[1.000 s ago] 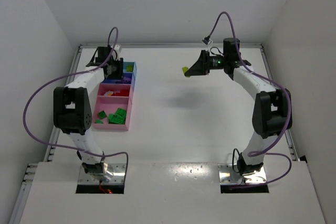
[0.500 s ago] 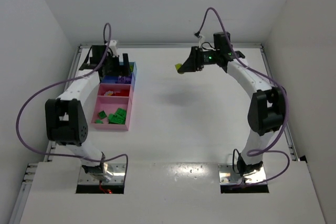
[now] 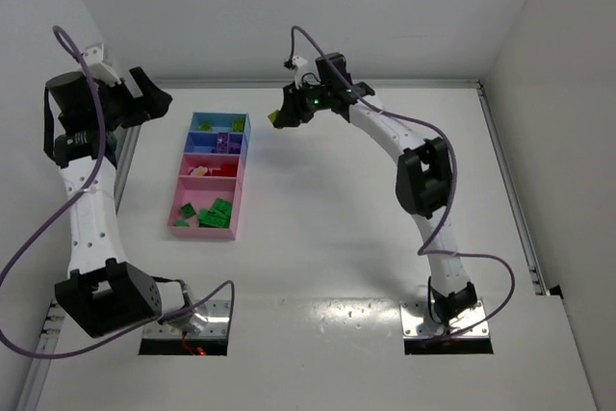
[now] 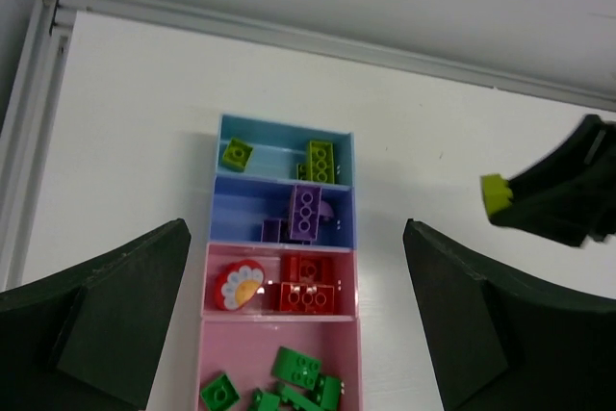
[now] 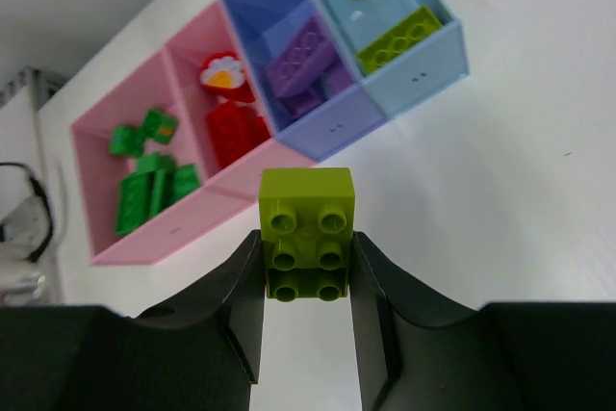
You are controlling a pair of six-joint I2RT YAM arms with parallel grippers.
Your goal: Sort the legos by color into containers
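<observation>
One yellow-green lego (image 5: 308, 197) sat clenched in the right claw (image 5: 306, 262), with the containers (image 5: 183, 233) below and beyond its tips. The left claw (image 4: 296, 320) hung released, well above those containers.

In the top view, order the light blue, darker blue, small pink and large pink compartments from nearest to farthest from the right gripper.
From the right gripper, holding a yellow-green brick:
1. light blue compartment, far end
2. darker blue compartment, next along
3. small pink compartment, third along
4. large pink compartment, near end
</observation>
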